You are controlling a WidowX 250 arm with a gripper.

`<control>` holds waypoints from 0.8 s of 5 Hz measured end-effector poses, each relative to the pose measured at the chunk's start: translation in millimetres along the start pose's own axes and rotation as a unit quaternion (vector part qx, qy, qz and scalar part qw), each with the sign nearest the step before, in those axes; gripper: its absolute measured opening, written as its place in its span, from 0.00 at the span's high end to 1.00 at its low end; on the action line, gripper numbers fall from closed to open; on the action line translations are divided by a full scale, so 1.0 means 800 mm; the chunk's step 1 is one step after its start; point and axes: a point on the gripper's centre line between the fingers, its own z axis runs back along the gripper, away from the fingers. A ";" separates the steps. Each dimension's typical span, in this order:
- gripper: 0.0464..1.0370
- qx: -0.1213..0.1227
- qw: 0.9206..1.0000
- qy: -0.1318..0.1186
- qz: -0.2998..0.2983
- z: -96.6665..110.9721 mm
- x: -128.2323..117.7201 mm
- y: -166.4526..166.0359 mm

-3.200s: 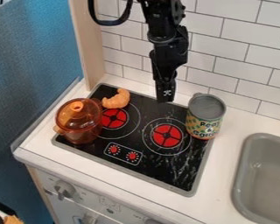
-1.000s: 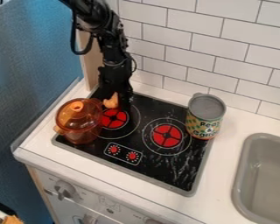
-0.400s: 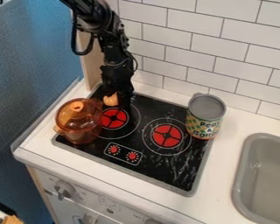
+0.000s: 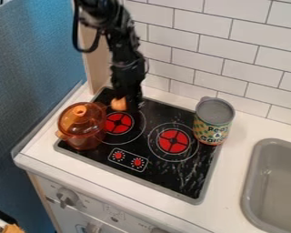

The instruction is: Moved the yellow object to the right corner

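The orange croissant (image 4: 118,104) (partly hidden) is at the stove's (image 4: 161,177) far-left corner.

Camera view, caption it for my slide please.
Robot gripper at the orange croissant-like piece on a toy stovetop, beside an amber pot.

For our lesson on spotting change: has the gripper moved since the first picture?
Yes, leftward in the view: the gripper was behind the right red burner and is now close to the left red burner.
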 end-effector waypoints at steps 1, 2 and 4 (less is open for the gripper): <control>0.38 0.012 0.997 -0.035 -0.067 0.044 0.015 -0.043; 0.38 0.003 0.988 -0.066 -0.138 0.071 0.018 -0.110; 0.38 -0.025 0.975 -0.047 -0.215 0.049 -0.010 -0.182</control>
